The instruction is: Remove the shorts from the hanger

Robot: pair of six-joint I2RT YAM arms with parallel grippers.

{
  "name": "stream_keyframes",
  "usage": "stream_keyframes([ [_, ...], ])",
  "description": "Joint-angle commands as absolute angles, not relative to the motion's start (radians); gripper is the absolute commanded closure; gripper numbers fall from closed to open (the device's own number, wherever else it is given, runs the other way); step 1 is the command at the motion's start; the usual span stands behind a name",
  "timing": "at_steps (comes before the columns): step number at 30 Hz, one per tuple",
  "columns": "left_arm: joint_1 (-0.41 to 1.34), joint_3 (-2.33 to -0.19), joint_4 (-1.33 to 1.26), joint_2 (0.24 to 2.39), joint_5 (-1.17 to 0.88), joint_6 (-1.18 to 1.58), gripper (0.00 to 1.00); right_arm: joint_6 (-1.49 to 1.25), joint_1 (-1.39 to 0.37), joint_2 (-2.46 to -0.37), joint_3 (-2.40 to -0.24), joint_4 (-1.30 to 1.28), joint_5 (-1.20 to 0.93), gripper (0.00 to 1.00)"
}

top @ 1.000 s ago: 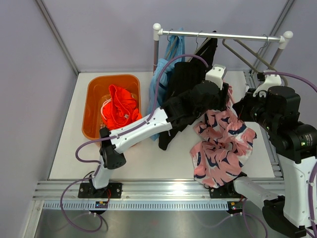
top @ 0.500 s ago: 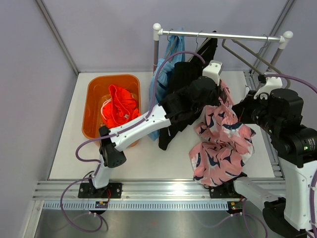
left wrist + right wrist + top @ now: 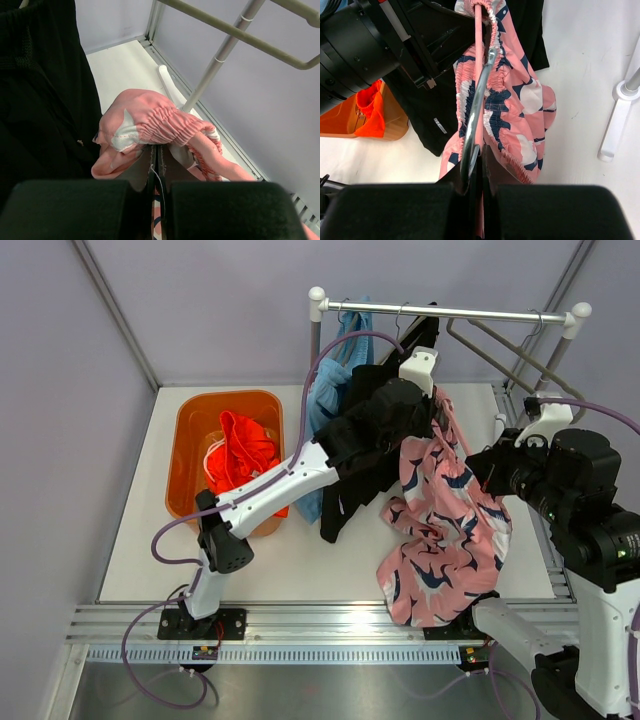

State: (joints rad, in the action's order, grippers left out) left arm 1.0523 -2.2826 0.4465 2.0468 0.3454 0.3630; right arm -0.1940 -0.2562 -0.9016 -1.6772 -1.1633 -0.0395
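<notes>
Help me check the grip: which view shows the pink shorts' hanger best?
Right wrist: the hanger's pink bar runs from the right pincer up into the pink shorts' waistband. Top view shows it only small; left wrist shows only part of it, coming out of the bunched waistband.

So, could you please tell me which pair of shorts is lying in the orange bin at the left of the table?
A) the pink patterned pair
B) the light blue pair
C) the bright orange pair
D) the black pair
C: the bright orange shorts lie bunched up inside the orange bin.
</notes>
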Motion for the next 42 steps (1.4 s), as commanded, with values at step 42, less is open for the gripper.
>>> stream_keyframes([
  [42,0.988,-2.137,0.213,1.957,0.583,0.074,1.0,-0.204,-0.262,-0.779,-1.709,-1.206,-0.21,1.0],
])
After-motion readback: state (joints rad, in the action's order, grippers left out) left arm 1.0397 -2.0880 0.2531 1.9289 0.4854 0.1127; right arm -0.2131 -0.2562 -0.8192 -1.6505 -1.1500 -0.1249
